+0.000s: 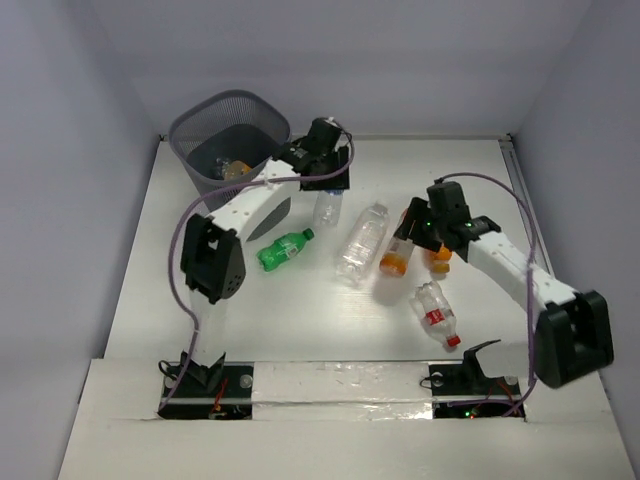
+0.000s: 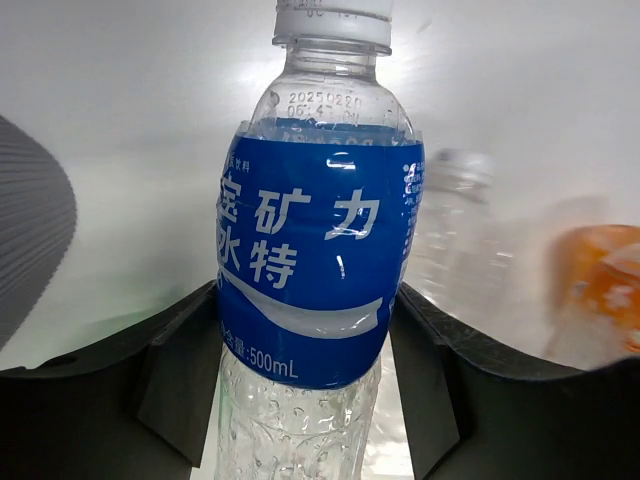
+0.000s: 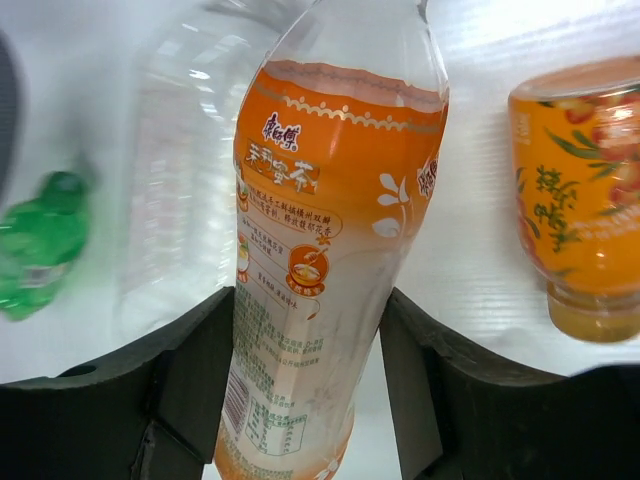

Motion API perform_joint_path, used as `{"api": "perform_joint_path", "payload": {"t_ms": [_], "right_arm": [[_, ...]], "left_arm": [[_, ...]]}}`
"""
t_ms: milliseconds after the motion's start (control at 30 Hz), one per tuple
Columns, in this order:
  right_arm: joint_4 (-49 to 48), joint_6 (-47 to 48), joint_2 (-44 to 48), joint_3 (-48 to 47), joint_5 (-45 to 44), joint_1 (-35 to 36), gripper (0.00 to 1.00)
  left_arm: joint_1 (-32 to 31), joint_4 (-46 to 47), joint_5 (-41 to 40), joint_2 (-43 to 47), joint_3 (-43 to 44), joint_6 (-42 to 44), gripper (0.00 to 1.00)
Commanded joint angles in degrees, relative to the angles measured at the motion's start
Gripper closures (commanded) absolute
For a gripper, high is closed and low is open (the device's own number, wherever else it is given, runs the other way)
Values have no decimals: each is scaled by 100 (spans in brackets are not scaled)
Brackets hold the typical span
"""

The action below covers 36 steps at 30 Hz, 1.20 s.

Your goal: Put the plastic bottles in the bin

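Note:
My left gripper [image 2: 305, 345] is shut on a clear plastic bottle with a blue label and white cap [image 2: 315, 250]; both pads press its sides. From above, this bottle [image 1: 327, 208] lies just right of the bin [image 1: 205, 118], a dark mesh wastebasket with an orange bottle [image 1: 236, 169] inside. My right gripper [image 3: 308, 345] is shut on an orange-and-white labelled bottle [image 3: 320, 230], which in the top view [image 1: 397, 257] lies mid-table under that gripper [image 1: 408, 238].
Loose on the table lie a green bottle [image 1: 284, 249], a large clear bottle [image 1: 362, 242], a second orange bottle [image 1: 439, 259] beside the held one, and a red-labelled clear bottle [image 1: 437, 313]. White walls enclose the table.

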<state>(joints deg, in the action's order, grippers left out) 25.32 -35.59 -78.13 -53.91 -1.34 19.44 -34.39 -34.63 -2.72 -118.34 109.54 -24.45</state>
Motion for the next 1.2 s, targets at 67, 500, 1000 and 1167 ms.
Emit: {"api": "perform_joint_path", "payload": {"t_ms": [67, 500, 1000, 1167], "right_arm": [[394, 167, 1211, -365, -15, -19, 39], [386, -96, 2311, -945, 855, 173, 38], [-167, -571, -649, -5176, 372, 1940, 35], [-221, -948, -2456, -7270, 293, 2125, 33]], "left_arm": [[29, -61, 246, 1498, 1058, -139, 70], [2428, 413, 184, 2641, 1510, -579, 68], [2622, 387, -220, 3552, 438, -490, 11], [2622, 966, -27, 4547, -494, -1070, 12]]}}
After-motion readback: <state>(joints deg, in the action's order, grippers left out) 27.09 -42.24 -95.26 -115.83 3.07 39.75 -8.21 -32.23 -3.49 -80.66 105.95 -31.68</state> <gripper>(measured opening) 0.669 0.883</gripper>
